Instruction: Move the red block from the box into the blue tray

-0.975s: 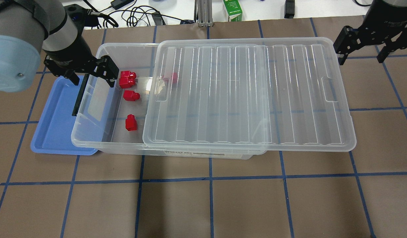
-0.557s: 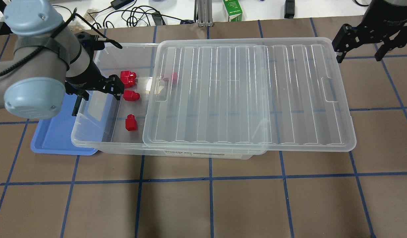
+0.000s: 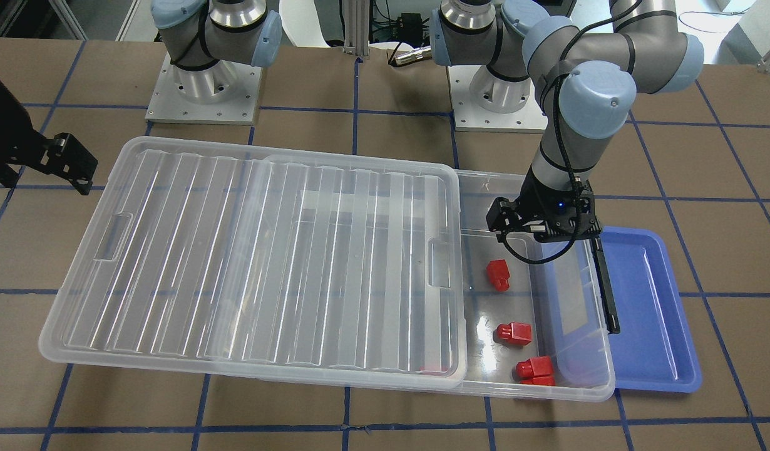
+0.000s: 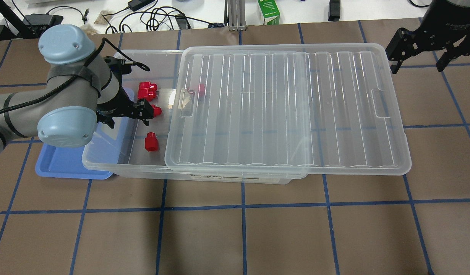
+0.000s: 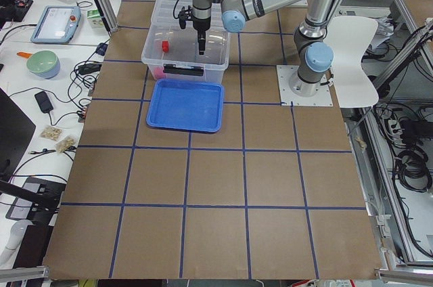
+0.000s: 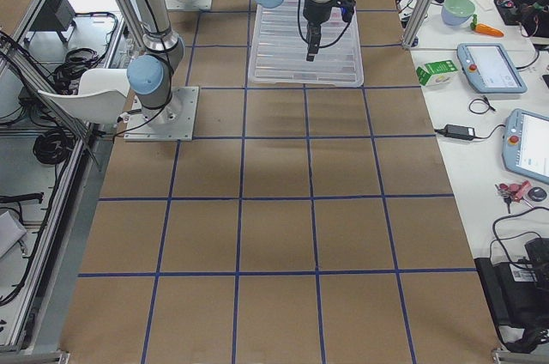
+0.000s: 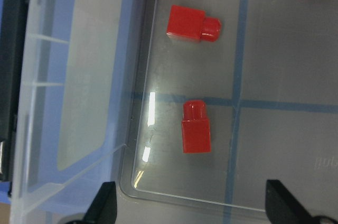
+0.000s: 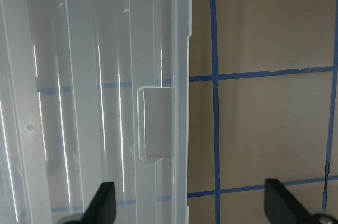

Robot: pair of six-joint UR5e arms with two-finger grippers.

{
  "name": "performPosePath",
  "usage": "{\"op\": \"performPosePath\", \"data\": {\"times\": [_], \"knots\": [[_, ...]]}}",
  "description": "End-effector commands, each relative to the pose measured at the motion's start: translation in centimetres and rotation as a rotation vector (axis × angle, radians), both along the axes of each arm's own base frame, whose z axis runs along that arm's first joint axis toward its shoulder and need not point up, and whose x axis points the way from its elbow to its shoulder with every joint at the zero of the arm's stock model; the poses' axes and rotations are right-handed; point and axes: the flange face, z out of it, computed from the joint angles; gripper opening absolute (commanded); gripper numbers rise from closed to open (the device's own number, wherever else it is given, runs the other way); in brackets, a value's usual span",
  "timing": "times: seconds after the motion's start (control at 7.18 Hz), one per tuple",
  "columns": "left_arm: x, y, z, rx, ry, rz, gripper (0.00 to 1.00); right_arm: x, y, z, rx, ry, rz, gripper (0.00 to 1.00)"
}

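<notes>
The clear box (image 4: pixel 105 165) lies across the table, its ribbed lid (image 4: pixel 288 107) slid right so the left end is open. Several red blocks lie there: one alone (image 4: pixel 151 141), one (image 4: pixel 156 110) partly behind my finger, two together (image 4: pixel 147 91), and one under the lid (image 4: pixel 200 89). The blue tray (image 4: pixel 63 160) sits against the box's left end. My left gripper (image 4: pixel 124 115) hangs open and empty above the open end. In the left wrist view the lone block (image 7: pixel 196 127) lies just ahead, centred between the fingertips (image 7: pixel 103 205). My right gripper (image 4: pixel 420 60) is open and empty above the lid's far right edge (image 8: pixel 177 76).
A black latch (image 3: pixel 607 294) runs down the box end next to the tray (image 3: pixel 648 300). Cables and a green carton (image 4: pixel 268 11) lie beyond the table's far edge. Both arm bases (image 3: pixel 203 94) stand behind the box. Blue tape lines grid the brown tabletop.
My left arm has come down over the blocks, still open. The right gripper has barely moved. The blocks have not moved.
</notes>
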Motion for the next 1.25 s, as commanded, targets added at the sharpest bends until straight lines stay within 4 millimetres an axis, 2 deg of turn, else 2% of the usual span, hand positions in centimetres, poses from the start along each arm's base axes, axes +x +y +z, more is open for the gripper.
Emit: {"op": "performPosePath", "data": {"times": [0.0,0.28,0.84,1.11], "knots": [[-0.1,-0.1,-1.7,0.036,0.002,-0.011,1.0,0.0,0.1,0.1,-0.002,0.0,-0.001,1.0],[-1.2,-0.4,-3.0,0.06,0.109,-0.008,1.0,0.0,0.1,0.0,0.0,0.0,-0.001,1.0],[-0.7,-1.2,-5.8,0.096,0.09,-0.002,1.0,0.0,0.2,-0.1,0.003,0.001,-0.001,1.0],[-0.6,-0.8,-7.7,0.091,0.069,0.005,1.0,0.1,0.2,0.0,0.0,0.0,-0.001,1.0]]}}
